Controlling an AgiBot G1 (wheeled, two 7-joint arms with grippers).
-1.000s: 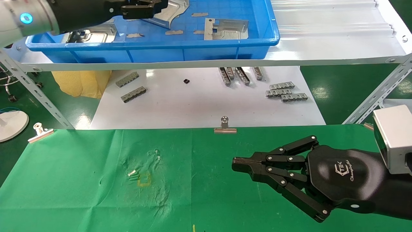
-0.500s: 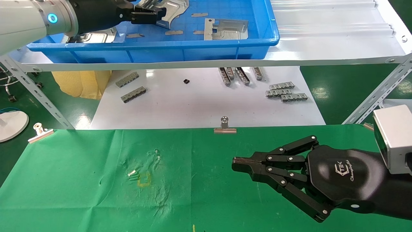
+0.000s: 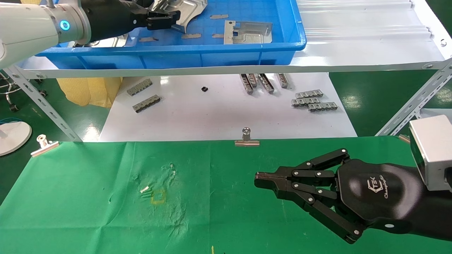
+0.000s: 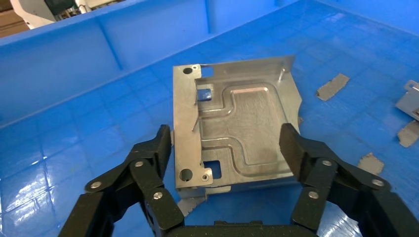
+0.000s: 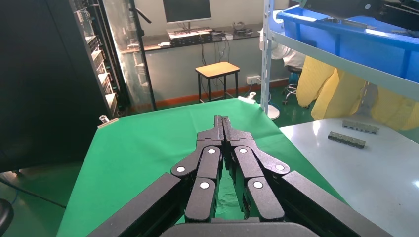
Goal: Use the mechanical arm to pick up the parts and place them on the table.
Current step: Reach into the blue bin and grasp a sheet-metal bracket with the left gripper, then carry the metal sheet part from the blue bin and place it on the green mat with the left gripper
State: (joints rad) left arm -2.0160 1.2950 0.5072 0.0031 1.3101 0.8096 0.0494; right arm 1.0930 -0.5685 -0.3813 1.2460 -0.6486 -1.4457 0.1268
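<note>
The green-clothed worktop spreads across the near side, and the right pincer hangs just above it with its fingers pressed together, holding nothing. On the shelf beyond sits the blue tray. Inside it the left pincer stands wide, one finger on each side of a silver plate that lies tilted between them; whether the pads touch its edges cannot be told. Another plate lies flat further right in the tray.
</note>
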